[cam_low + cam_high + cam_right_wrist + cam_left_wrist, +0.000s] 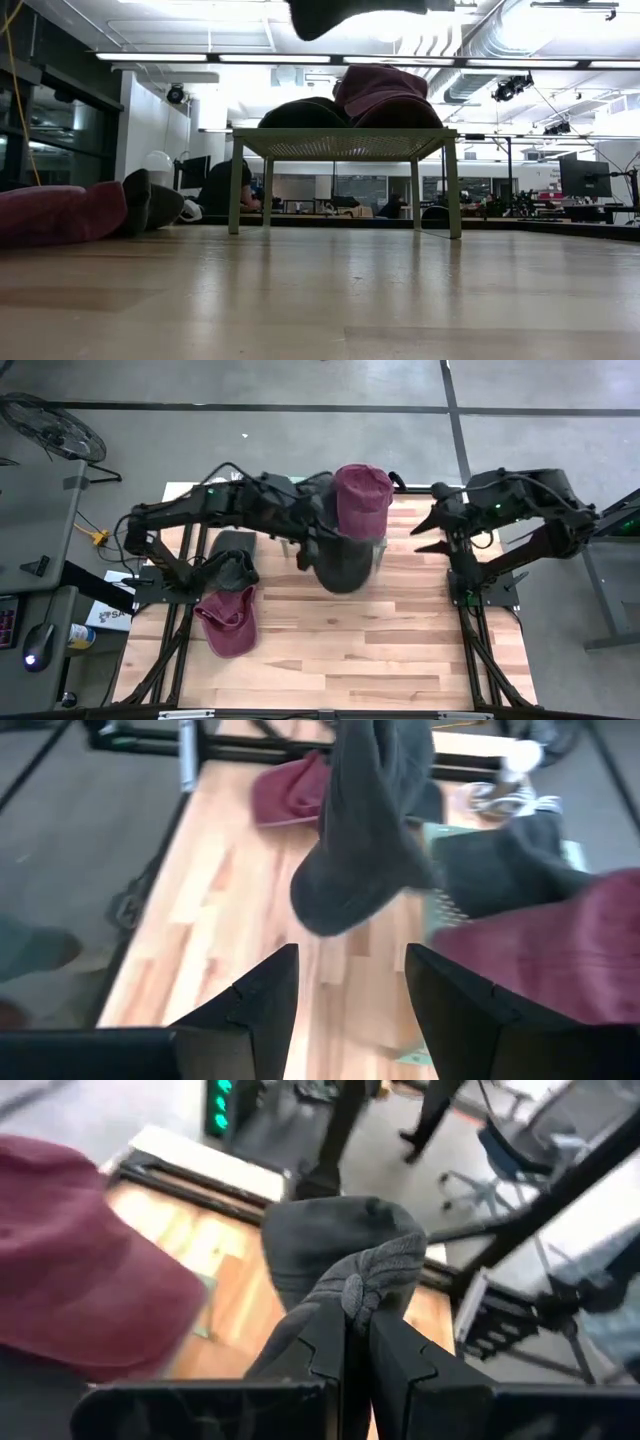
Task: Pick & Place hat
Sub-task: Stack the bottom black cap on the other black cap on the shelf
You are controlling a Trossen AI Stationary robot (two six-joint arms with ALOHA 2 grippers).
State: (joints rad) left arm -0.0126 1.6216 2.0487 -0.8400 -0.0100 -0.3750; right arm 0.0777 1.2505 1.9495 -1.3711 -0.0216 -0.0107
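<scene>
Grey hat (338, 560) hanging brim-down, left fingers (330, 1342) pinched

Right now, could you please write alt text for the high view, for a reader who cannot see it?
Seen from above, the left gripper holds a dark grey hat up over the wooden table, beside a maroon hat on a small stand. Another maroon hat and another grey hat lie at the table's left, and the right gripper waits, open, at the right edge.

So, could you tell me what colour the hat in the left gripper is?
Dark grey hat, clearest in the left wrist view.
</scene>
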